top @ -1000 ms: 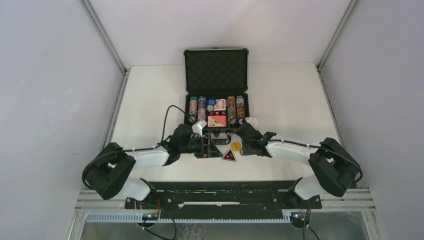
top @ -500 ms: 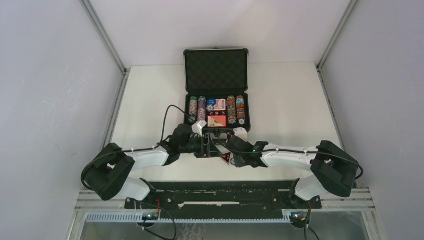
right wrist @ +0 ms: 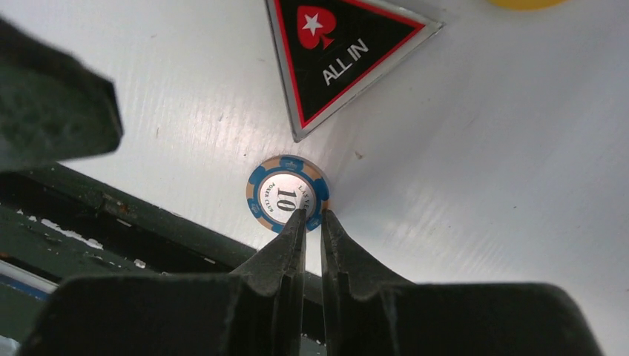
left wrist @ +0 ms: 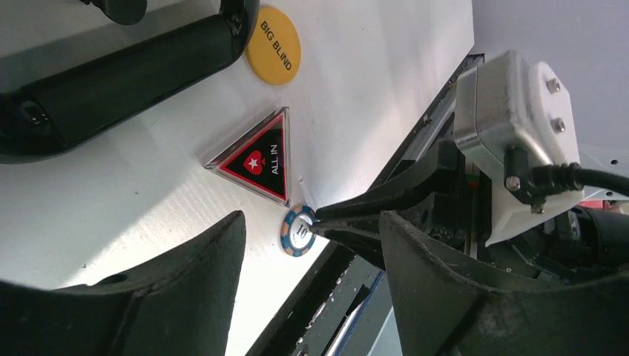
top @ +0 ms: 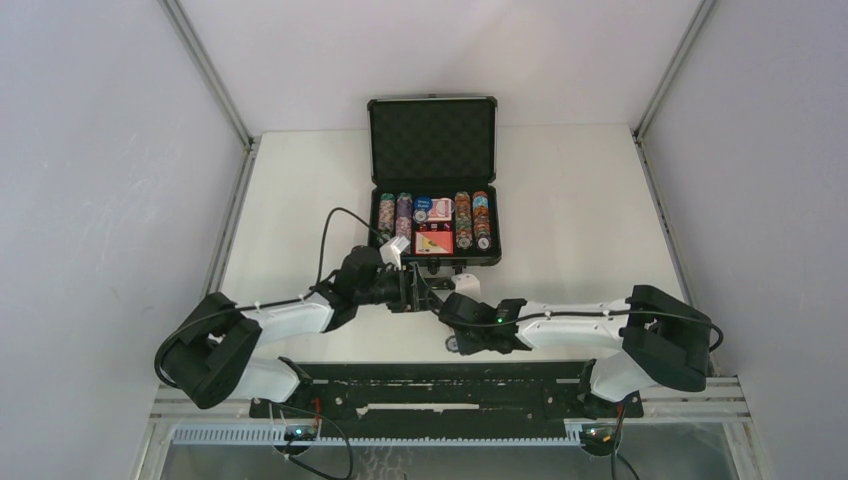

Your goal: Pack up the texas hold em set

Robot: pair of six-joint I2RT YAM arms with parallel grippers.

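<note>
The black briefcase [top: 432, 180] lies open at the table's middle, its tray holding rows of chips and red card boxes. A blue-and-tan "10" chip [right wrist: 288, 194] lies flat by the table's near edge. My right gripper [right wrist: 311, 215] is down at the chip's near rim, jaws nearly together with only a thin slit and nothing between them. The left wrist view shows the same chip [left wrist: 299, 231] and those fingertips [left wrist: 326, 215] touching it. My left gripper [left wrist: 311, 289] hovers open above the spot, empty. A black-and-red "ALL IN" triangle [right wrist: 345, 52] lies just beyond the chip.
A yellow "BIG BLIND" button [left wrist: 273, 44] sits beside the briefcase handle [left wrist: 126, 67]. The black rail [right wrist: 111, 215] runs along the table's near edge right beside the chip. Both wrists crowd together in front of the briefcase, the left gripper [top: 408, 290] just behind the right gripper [top: 456, 343].
My right arm has swung from the briefcase's front right corner to the left and toward the near edge, over to the chip, and its jaws have narrowed. The left arm has barely moved.
</note>
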